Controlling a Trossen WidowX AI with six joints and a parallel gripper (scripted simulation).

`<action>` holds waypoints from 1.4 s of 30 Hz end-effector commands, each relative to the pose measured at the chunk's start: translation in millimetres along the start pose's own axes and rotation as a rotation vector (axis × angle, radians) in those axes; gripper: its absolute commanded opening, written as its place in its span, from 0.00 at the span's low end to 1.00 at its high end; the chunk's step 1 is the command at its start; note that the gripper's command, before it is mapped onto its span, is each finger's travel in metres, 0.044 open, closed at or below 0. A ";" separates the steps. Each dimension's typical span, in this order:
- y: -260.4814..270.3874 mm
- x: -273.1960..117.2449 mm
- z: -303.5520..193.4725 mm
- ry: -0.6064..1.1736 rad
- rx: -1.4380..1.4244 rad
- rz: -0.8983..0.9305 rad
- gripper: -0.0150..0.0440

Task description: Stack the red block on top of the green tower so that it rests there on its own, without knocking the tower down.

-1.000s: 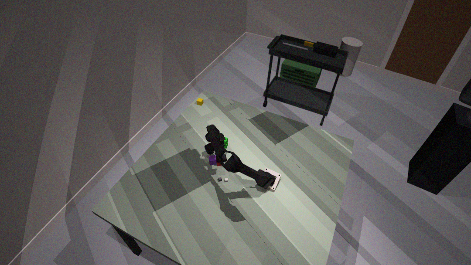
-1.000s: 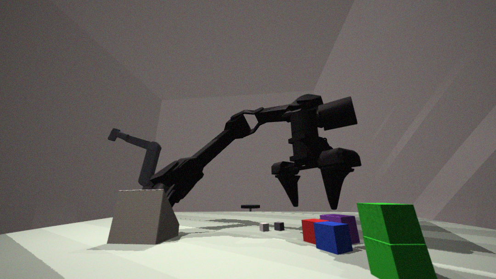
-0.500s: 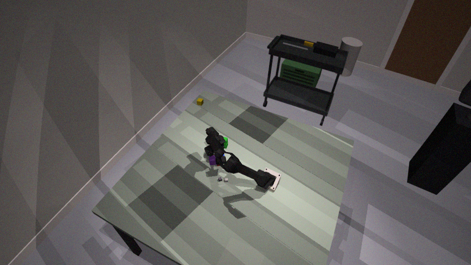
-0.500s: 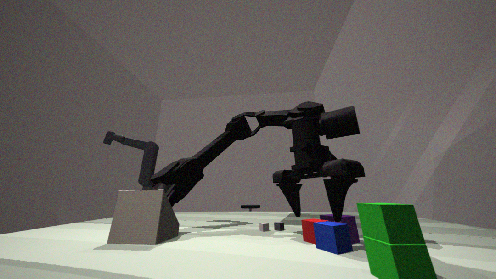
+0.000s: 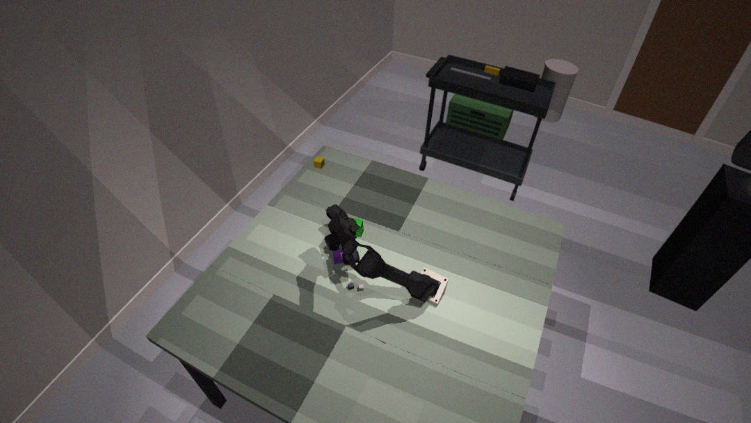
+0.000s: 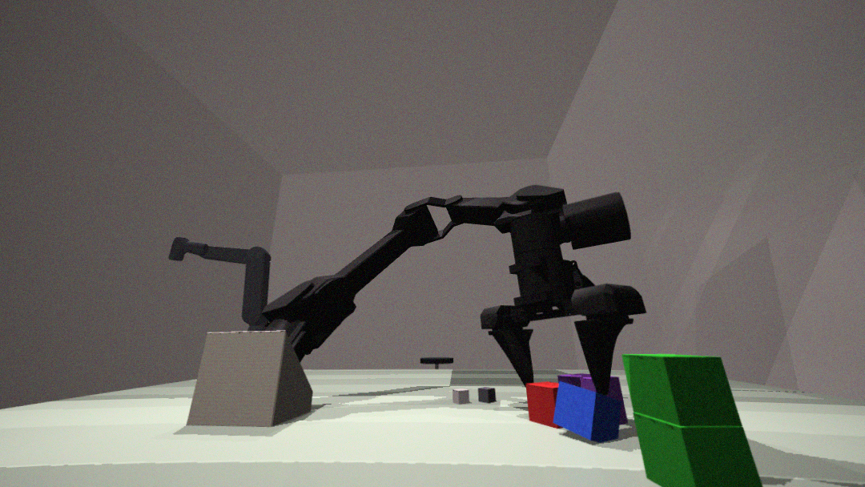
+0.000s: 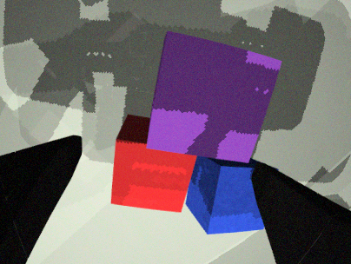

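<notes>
A purple block (image 7: pixel 214 101) and a tilted blue block (image 7: pixel 228 199) sit close together on the bench (image 5: pixel 446 325). Two small grey cubes (image 6: pixel 473 395) lie left of them. A yellow cube (image 5: pixel 318 162) rests at the far-left bench corner. Beyond stands a dark cart (image 5: pixel 486 120) with a green toolbox (image 5: pixel 478 117).

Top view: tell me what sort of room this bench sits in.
Probably a workshop or lab. Beside the table stands a dark wheeled utility cart with a green toolbox on its lower shelf, a grey cylindrical bin sits by the wall, and a brown door is at the far right.
</notes>
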State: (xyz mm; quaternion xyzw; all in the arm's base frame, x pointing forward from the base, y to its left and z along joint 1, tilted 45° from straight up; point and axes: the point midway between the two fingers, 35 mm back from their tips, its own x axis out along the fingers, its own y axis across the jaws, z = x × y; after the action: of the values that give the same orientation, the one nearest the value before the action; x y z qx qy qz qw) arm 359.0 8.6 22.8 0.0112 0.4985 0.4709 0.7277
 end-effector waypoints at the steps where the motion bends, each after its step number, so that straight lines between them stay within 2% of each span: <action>1: 7.8 18.7 -6.2 0.025 0.017 0.038 1.00; 10: 7.8 20.2 -6.2 0.025 0.017 0.038 1.00; 21: 7.8 20.2 -6.2 0.025 0.017 0.038 0.51; 28: 7.8 20.2 -6.2 0.025 0.017 0.038 0.43; 32: 7.1 11.2 -5.9 0.025 0.017 0.037 0.25; 42: 5.3 -37.7 -4.8 0.027 0.018 0.036 0.25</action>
State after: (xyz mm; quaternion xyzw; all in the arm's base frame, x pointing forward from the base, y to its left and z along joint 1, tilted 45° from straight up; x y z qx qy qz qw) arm 349.2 -4.8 37.8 0.0249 0.5137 0.4801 0.7106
